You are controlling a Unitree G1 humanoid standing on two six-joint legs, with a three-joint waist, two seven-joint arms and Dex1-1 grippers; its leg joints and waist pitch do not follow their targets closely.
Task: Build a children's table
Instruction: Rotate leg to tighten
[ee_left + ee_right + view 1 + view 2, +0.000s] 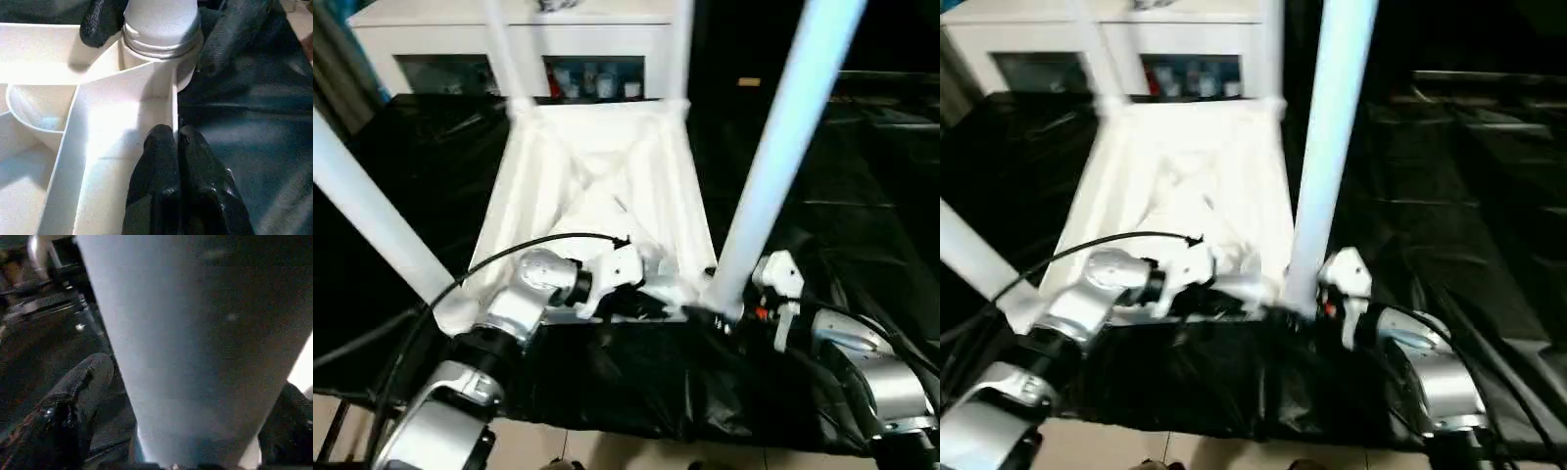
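The children's table lies upside down, its ribbed white underside (597, 186) facing up. All four tubular legs stand in the corner sockets, the near-right leg (783, 147) the closest to me. My left gripper (177, 142) is shut on the thin white rim of the table top, close to that leg's socket (161, 54). My right gripper (181, 416) stands open around the base of the near-right leg. Its black fingers (73, 396) sit one on each side of the tube.
A black sheet (842, 196) covers the work surface under and around the table. A white cabinet (460, 44) with glass doors stands behind it. A black cable (509, 250) arcs over my left forearm. The sheet's front edge drops to a pale floor (626, 450).
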